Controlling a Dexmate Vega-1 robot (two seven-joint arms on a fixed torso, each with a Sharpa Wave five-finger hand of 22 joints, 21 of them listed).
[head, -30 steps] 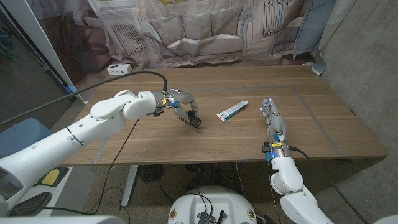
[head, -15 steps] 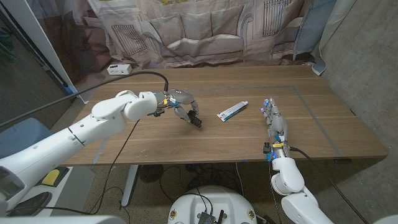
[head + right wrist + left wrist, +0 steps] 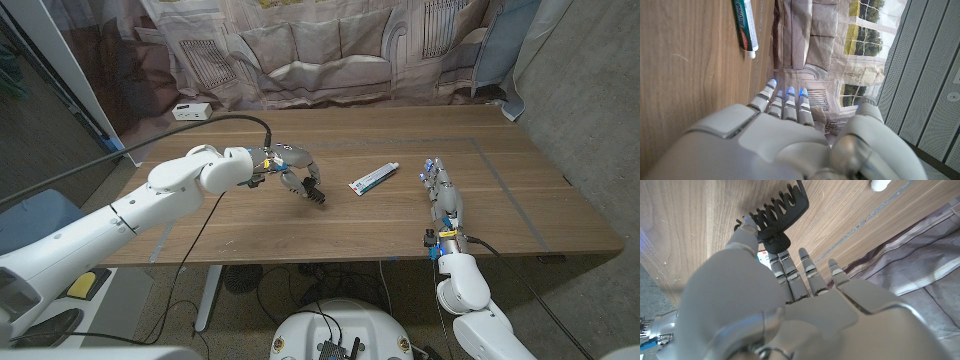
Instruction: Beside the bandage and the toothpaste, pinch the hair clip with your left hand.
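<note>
A black toothed hair clip (image 3: 316,196) is just over the wooden table (image 3: 520,180), left of centre. My left hand (image 3: 292,170) pinches it from the left. In the left wrist view the clip (image 3: 780,215) is held between thumb and a finger, teeth pointing away over the wood. The white and green toothpaste tube (image 3: 373,179) lies a short way right of the clip, and the right wrist view shows this tube (image 3: 745,27) ahead of the fingers. A small printed item (image 3: 763,258) peeks out under my left fingers, mostly hidden. My right hand (image 3: 441,195) stands near the front right edge, fingers straight, holding nothing.
A white box (image 3: 191,110) sits at the table's back left corner. A black cable (image 3: 200,215) runs from my left arm over the table's left part. A printed curtain (image 3: 330,50) hangs behind the table.
</note>
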